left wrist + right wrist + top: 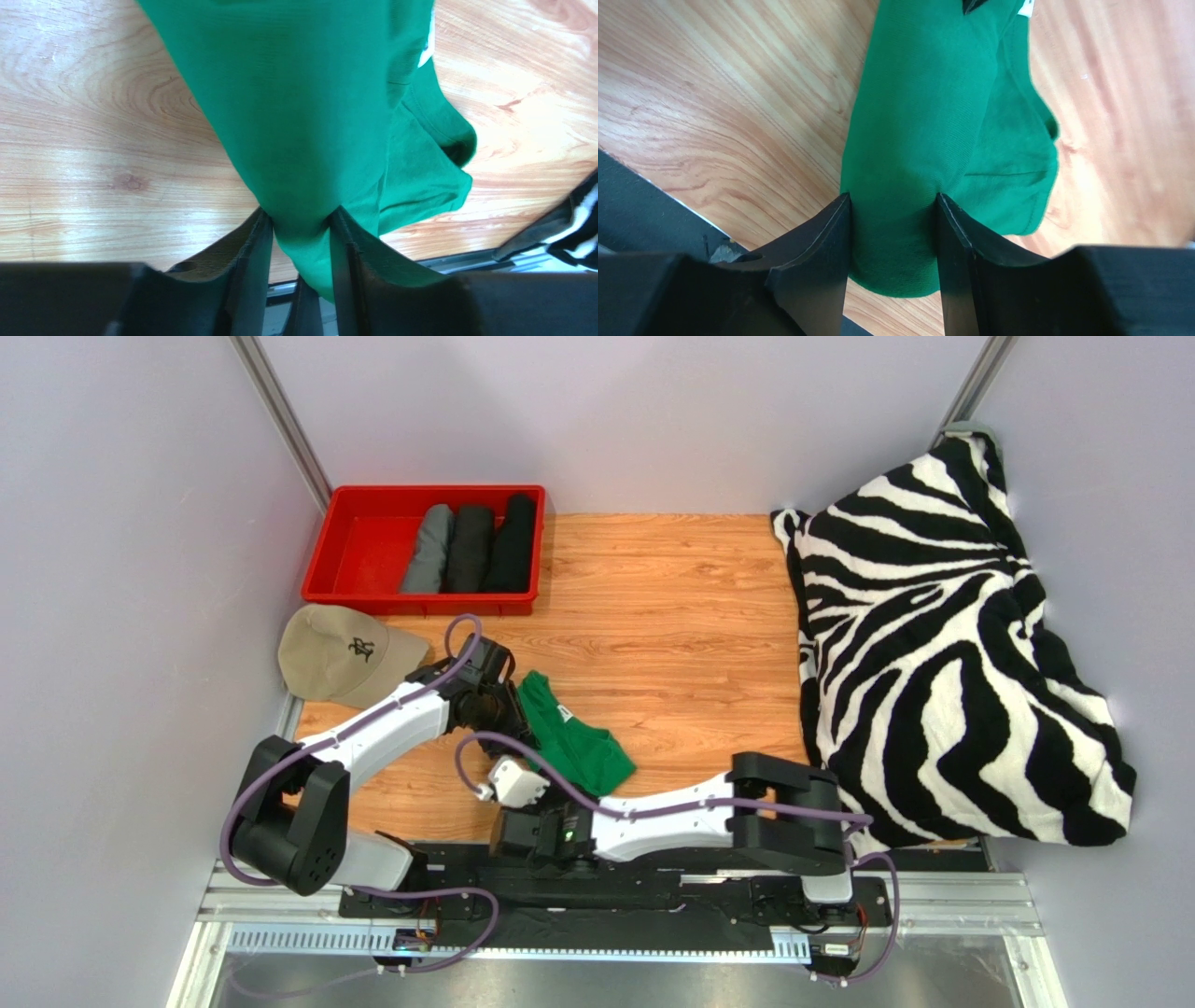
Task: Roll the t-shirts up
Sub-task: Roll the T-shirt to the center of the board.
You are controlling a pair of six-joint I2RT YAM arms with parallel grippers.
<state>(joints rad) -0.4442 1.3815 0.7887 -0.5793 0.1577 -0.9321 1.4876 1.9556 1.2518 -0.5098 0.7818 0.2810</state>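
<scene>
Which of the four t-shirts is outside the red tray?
The green t-shirt, on the table between the left hand and right hand; the grey t-shirt and two black t-shirts sit rolled in the red tray.

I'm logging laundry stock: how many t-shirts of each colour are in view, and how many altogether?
Green t-shirt, on the table: 1
Grey t-shirt, rolled, in the red tray: 1
Black t-shirts, rolled, in the tray: 2
Total: 4

Left end effector, right end effector: clamped.
</scene>
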